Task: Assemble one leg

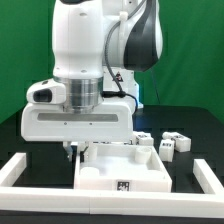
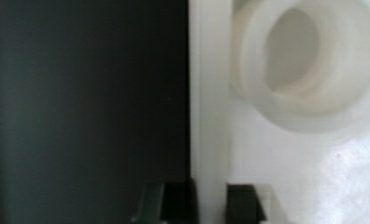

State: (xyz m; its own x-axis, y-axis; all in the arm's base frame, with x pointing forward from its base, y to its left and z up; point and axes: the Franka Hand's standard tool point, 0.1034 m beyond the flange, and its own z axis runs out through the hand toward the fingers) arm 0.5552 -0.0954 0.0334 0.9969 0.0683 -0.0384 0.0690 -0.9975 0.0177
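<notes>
The white square tabletop point(image 1: 118, 168) lies flat on the black table, low in the middle of the exterior view, with a marker tag on its front edge. My gripper point(image 1: 72, 152) reaches down at its edge on the exterior view's left. In the wrist view the tabletop point(image 2: 288, 140) fills one side, with a round screw hole point(image 2: 319, 52) in it. My gripper point(image 2: 210, 200) straddles the tabletop's edge, one dark finger point(image 2: 177, 202) over the black table and the other over the white surface. The jaws stand close on that edge. White legs point(image 1: 166, 144) with tags lie at the exterior view's right.
A white raised border runs round the work area, at the exterior view's left point(image 1: 20, 170) and right point(image 1: 206, 176). More small white tagged parts point(image 1: 183, 141) lie behind the tabletop at the right. The arm's big white body hides the back of the table.
</notes>
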